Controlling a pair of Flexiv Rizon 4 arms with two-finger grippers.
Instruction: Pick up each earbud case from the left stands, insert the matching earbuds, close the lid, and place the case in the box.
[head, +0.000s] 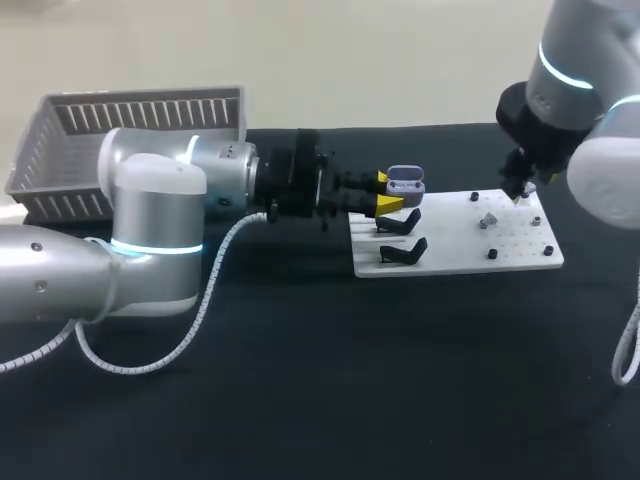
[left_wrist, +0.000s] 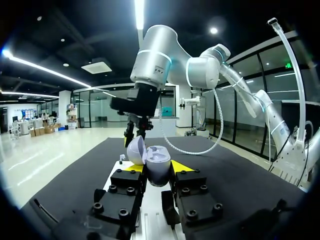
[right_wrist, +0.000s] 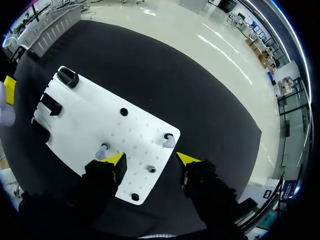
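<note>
Two claws share the work at the white board (head: 455, 250): the left claw (head: 386, 193) is clamped on the case (head: 405, 181) above the board's stands (head: 400, 250), lid open for loading, while the right claw (right_wrist: 151, 159) hangs spread wide and empty over the board's pegged earbuds (right_wrist: 169, 141).

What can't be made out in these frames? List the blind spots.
- Box contents: in the head view, its slatted wall and the left arm cover the floor.
- Earbud case sockets: in the left wrist view it is side-on in the left end effector; in the head view it is too small.
- Right end effector tips: in the head view, they are small and blurry.
- Earbuds: too small in every view to tell left from right.
</note>
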